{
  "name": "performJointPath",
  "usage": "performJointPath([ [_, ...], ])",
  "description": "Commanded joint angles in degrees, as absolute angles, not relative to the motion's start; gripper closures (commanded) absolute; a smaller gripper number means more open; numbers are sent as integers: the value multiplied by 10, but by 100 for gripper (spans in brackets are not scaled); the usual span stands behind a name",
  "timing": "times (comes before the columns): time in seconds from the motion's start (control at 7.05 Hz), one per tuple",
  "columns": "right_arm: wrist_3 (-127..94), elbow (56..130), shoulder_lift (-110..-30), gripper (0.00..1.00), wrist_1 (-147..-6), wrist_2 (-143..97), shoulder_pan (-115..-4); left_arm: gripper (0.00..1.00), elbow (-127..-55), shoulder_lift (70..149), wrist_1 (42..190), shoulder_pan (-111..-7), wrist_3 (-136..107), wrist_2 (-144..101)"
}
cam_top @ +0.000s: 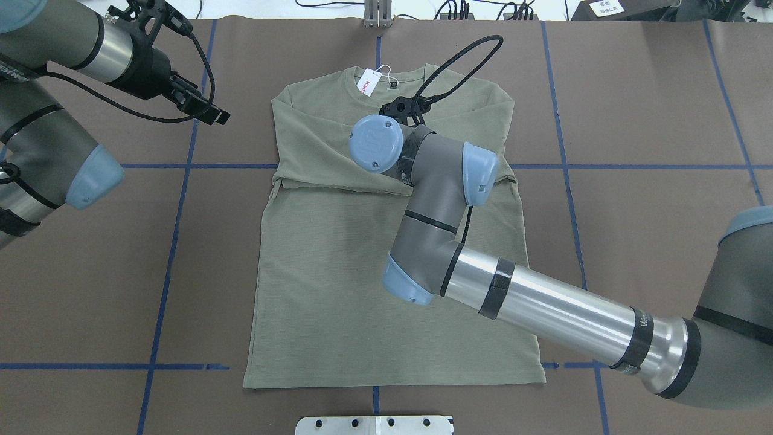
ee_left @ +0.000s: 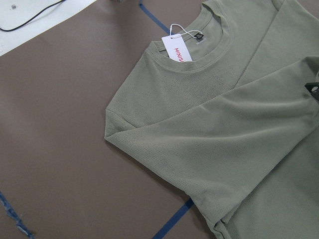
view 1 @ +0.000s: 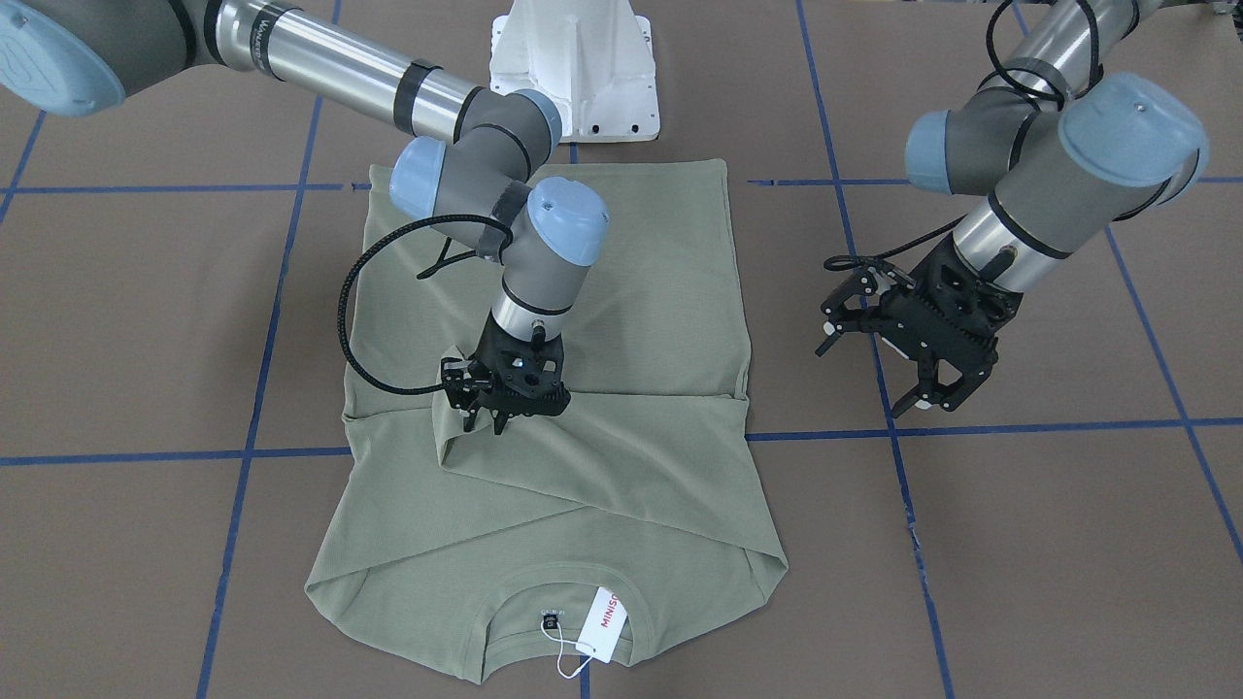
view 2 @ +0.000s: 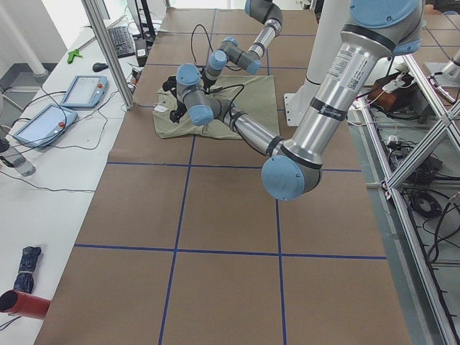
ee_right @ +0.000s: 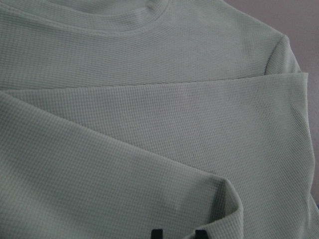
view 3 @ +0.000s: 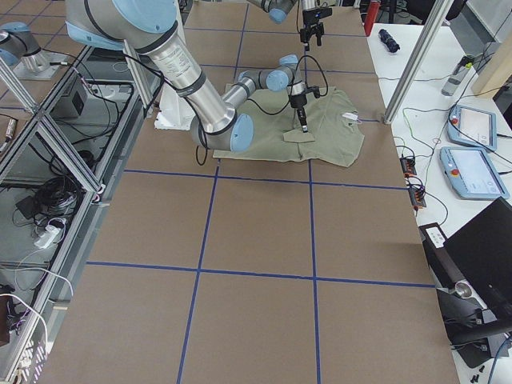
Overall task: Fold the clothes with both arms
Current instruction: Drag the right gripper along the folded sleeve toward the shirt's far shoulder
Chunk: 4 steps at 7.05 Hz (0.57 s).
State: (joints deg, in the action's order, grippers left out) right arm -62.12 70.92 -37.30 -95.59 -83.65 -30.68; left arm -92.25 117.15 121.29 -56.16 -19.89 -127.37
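The olive-green shirt [view 1: 621, 291] lies flat on the table with its collar away from the robot and both sleeves folded across the chest. It also shows in the overhead view [cam_top: 338, 272]. Its white hang tag [view 1: 602, 626] with red letters lies at the collar. My right gripper [view 1: 490, 419] points down at the end of the upper sleeve [ee_right: 149, 164] and is closing on the cuff. Its fingertips [ee_right: 157, 233] just show. In the overhead view the wrist hides it. My left gripper [view 1: 934, 400] hangs open and empty above bare table beside the shirt.
The brown table cover [view 1: 146, 320] carries blue tape grid lines. The white pedestal base [view 1: 573, 78] stands just behind the shirt's hem. The right arm's forearm [cam_top: 543, 302] crosses over the shirt's lower right part. Tablets and cables lie on a side table [view 2: 50, 122].
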Motion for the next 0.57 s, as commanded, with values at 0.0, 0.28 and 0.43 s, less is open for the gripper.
performJointPath([
  [0.0, -618, 716, -374, 100, -956, -837, -308, 0, -922, 1172, 1213, -562, -199, -1274],
  [0.28, -598, 767, -403, 100, -960, -839, -322, 0, -921, 1172, 1221, -562, -200, -1274],
  [0.43, -585, 816, -435, 100, -962, -844, -333, 0, -921, 1172, 1221, -562, -200, -1274],
])
